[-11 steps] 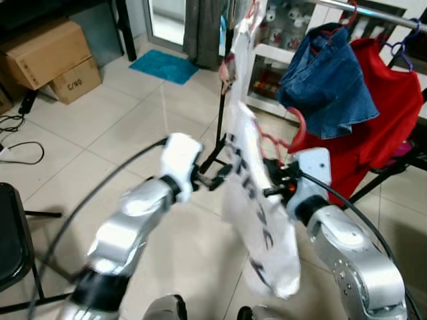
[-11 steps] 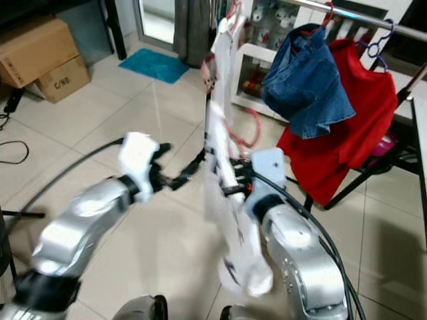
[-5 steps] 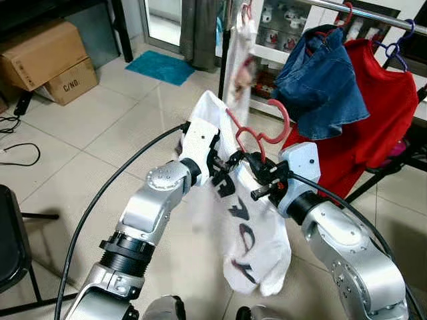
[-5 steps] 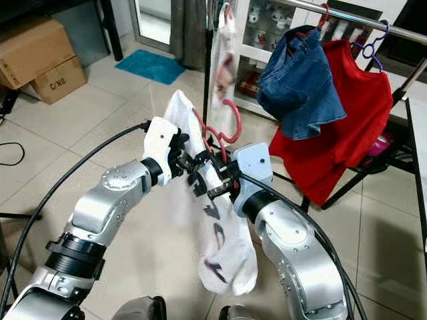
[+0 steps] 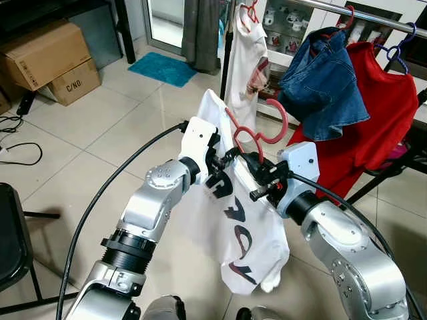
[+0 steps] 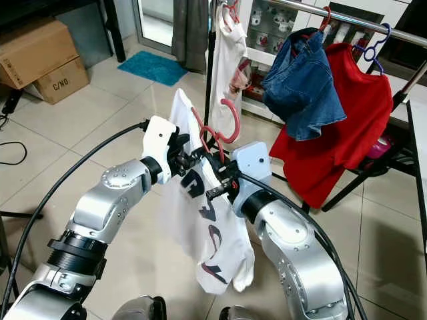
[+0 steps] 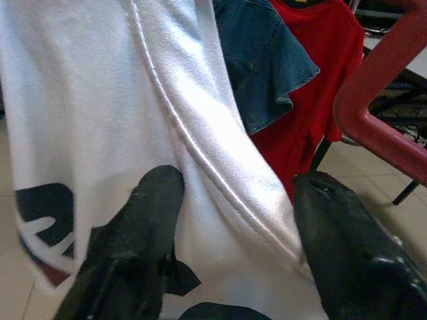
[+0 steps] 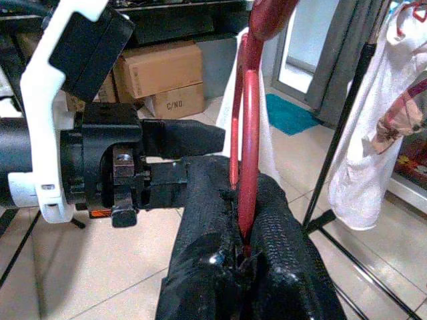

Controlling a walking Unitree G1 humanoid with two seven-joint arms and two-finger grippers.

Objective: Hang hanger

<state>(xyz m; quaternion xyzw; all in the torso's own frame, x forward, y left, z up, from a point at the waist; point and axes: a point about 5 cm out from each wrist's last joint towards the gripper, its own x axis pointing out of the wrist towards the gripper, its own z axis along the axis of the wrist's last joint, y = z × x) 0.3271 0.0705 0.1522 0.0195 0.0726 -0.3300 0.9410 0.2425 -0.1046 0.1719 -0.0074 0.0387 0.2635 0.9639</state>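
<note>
Closest to me, my right gripper has its fingers pinched tight on the red hanger, gripping the wire just under the hook. My left gripper sits just beside it, fingers spread with the white shirt's collar seam running between them (I can't tell whether the pads actually press the cloth). The shirt, with dark lettering, drapes off the hanger and hangs down between both arms, its hem clear of the floor.

The hanger's hook stands up above the grippers, well short of the rail. Beyond it, on the rack, hang another white shirt, a denim piece and a red shirt. Between that white shirt and the denim there is an open stretch of rail.

To my left the tiled floor is open, out to a blue mat and cardboard boxes by the far wall.
</note>
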